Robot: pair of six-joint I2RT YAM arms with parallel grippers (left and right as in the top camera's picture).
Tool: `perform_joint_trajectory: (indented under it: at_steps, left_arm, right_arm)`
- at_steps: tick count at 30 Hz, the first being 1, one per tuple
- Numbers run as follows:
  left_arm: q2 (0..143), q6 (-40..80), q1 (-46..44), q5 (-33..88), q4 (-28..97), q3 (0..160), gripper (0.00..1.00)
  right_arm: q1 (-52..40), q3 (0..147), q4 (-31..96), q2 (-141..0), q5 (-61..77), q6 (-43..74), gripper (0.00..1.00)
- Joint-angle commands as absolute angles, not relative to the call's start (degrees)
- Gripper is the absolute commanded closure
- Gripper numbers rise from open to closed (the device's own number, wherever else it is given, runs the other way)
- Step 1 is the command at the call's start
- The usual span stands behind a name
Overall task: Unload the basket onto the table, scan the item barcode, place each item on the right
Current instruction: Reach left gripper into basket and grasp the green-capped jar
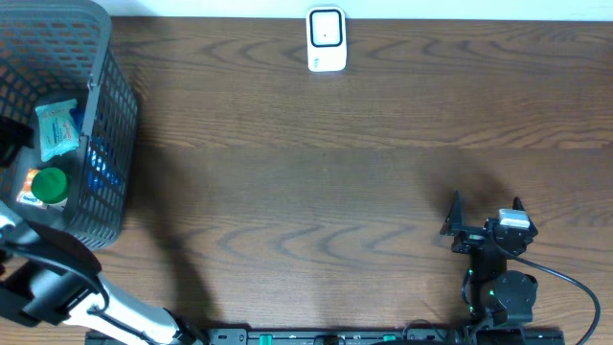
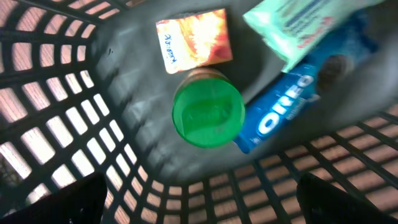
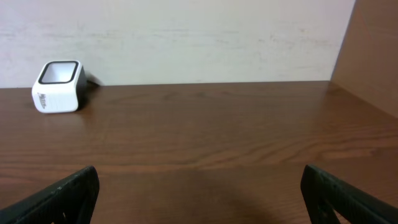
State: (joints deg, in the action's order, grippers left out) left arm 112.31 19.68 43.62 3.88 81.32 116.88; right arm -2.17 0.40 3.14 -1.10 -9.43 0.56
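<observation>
While the overhead view takes in the whole worktop, the left wrist view looks down to the floor of the grey basket. There a green-capped jar stands cap upward at the middle, with an orange box touching one side and a blue Oreo pack lying against the other. A mint-green pouch overlaps the Oreo pack.

The left tool hangs above the jar, its fingers spread wide and gripping nothing. From overhead the basket's mesh wall partly screens the Oreo pack — it shows only as blue through the gaps and beside the pouch.

The white scanner sits well apart from the basket at the worktop's far edge; the right wrist view shows it side-on against a pale wall. The right tool rests far from the basket near the front edge — fully open and empty.
</observation>
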Motion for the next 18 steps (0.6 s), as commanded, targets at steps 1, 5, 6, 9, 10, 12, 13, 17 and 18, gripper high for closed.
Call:
perform_joint_trajectory:
  at_steps: [1,5,6,9,10,12,13,17,18]
  left_arm:
    - [114.3,18.4,43.7,0.8,79.9,114.7,0.02]
    - [115.4,15.9,43.6,0.8,76.1,111.7,0.02]
    - [115.4,15.9,43.6,0.8,74.8,110.7,0.02]
    - [115.4,15.3,43.6,0.8,71.8,107.7,0.02]
    - [115.4,15.3,43.6,0.8,71.1,106.7,0.02]
    - [115.4,15.2,43.5,0.8,69.1,104.0,0.02]
    - [115.4,15.1,43.5,0.8,68.1,102.7,0.02]
    - [115.4,15.1,43.0,0.9,64.4,97.9,0.02]
    - [115.4,15.1,42.8,0.9,63.5,96.8,0.02]
  right_arm:
    - [-2.7,0.3,3.2,-1.0,-9.3,-0.3,0.01]
    - [-2.7,0.3,3.2,-1.0,-9.3,-0.3,0.01]
    - [-2.7,0.3,3.2,-1.0,-9.3,-0.3,0.01]
    - [-2.7,0.3,3.2,-1.0,-9.3,-0.3,0.01]
    - [-2.7,0.3,3.2,-1.0,-9.3,-0.3,0.01]
    - [-2.7,0.3,3.2,-1.0,-9.3,-0.3,0.01]
    - [-2.7,0.3,3.2,-1.0,-9.3,-0.3,0.01]
    - [-2.7,0.3,3.2,-1.0,-9.3,-0.3,0.01]
    - [-2.7,0.3,3.2,-1.0,-9.3,-0.3,0.01]
